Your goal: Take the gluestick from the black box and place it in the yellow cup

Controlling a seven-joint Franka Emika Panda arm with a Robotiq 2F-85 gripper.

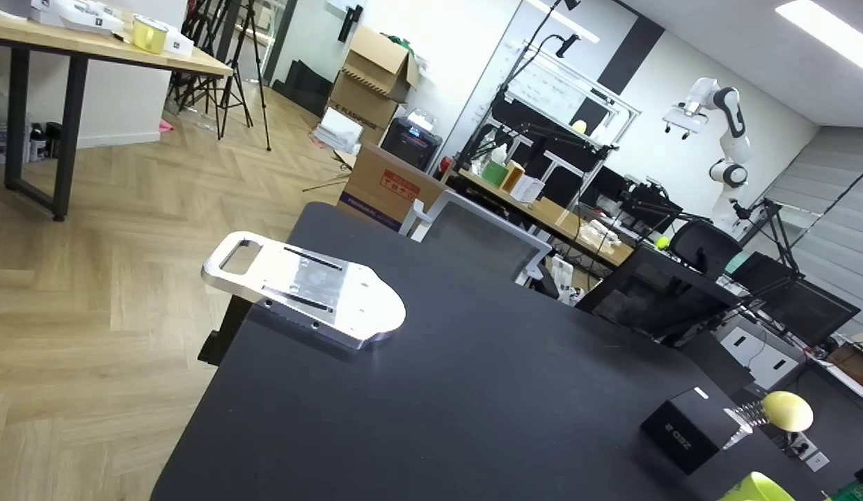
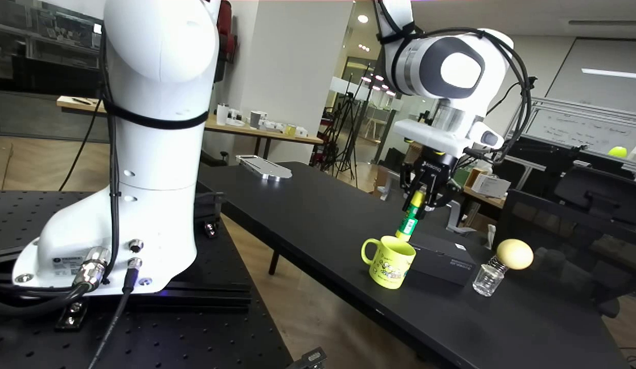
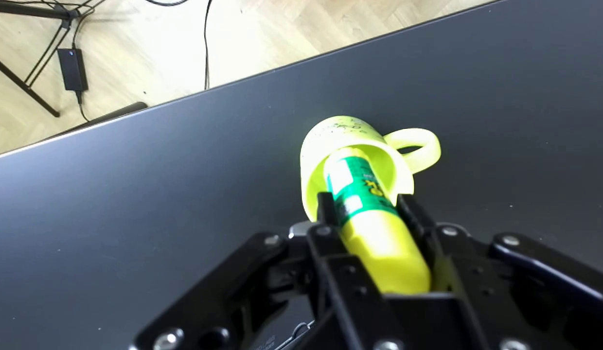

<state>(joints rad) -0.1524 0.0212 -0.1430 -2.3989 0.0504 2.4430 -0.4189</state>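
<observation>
The gluestick (image 2: 409, 221), yellow with a green label, is held tilted between the fingers of my gripper (image 2: 416, 202). It also shows in the wrist view (image 3: 379, 243), between the gripper's fingertips (image 3: 365, 200). The yellow cup (image 2: 389, 267) stands upright on the black table, its handle showing in the wrist view (image 3: 423, 150). The gluestick's lower end appears at the cup's mouth; I cannot tell whether it is inside the rim. The black box (image 2: 441, 259) stands right beside the cup; it also shows in an exterior view (image 1: 682, 433), where the cup (image 1: 757, 488) is cut off.
A small glass jar (image 2: 487, 280) with a spring and a pale yellow ball (image 2: 514, 254) stands by the black box. A flat silver gadget (image 1: 320, 285) lies at the table's far end. The table edge (image 3: 282, 68) runs past the cup. The robot base (image 2: 148, 220) stands opposite.
</observation>
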